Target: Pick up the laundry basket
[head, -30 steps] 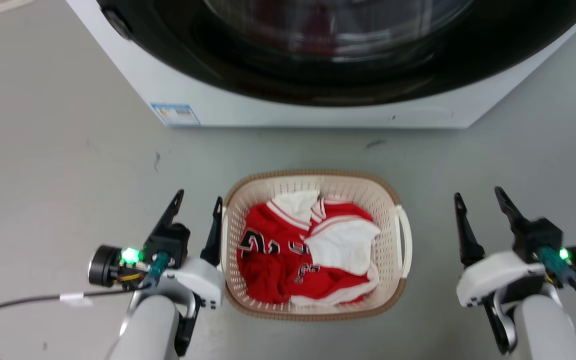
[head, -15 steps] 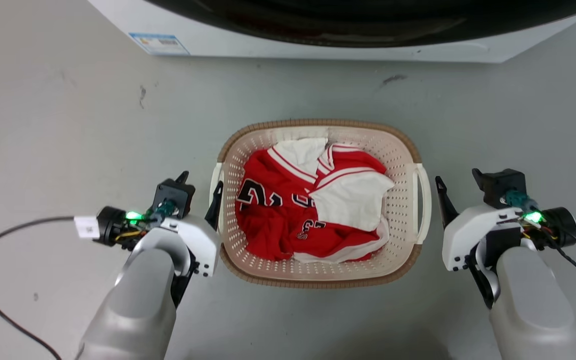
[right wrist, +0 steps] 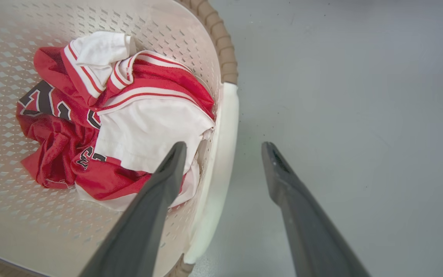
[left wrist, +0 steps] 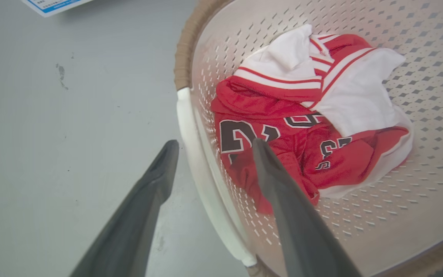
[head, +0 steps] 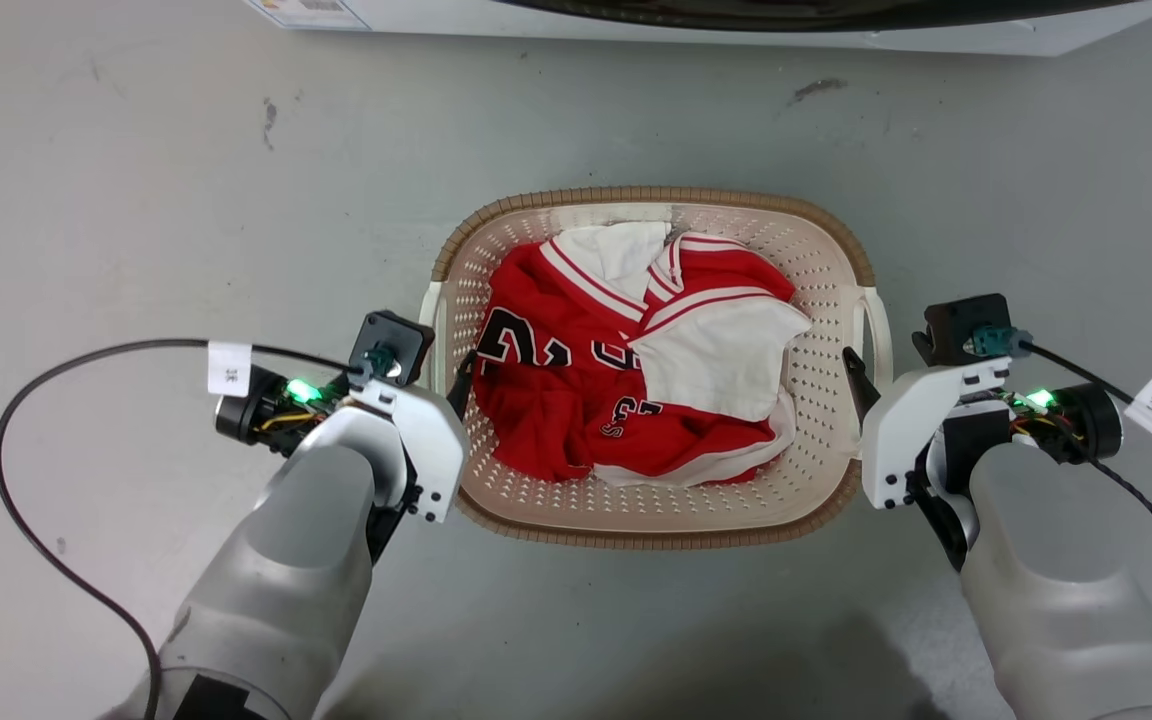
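The laundry basket (head: 656, 195) stands on the grey floor at the middle of the head view, cream and perforated with a brown rim, holding a red and white jersey (head: 636, 360). My left gripper (head: 431, 360) is open and points down over the basket's left white handle (left wrist: 194, 154). In the left wrist view, that gripper (left wrist: 214, 145) has one finger outside the handle and one inside above the jersey. My right gripper (head: 891, 355) is open too. In the right wrist view it (right wrist: 223, 148) straddles the right handle (right wrist: 225, 115) the same way. Neither gripper's fingers press the handle.
The white washer (head: 736, 20) with its dark door runs along the top edge of the head view, a little beyond the basket. Black cables (head: 46, 380) loop out from both wrists over the floor. Grey floor (head: 136, 200) lies on both sides of the basket.
The head camera has tipped down, so the washer slid up the picture. Both grippers have come down to straddle the basket's side handles, fingers pointing down.
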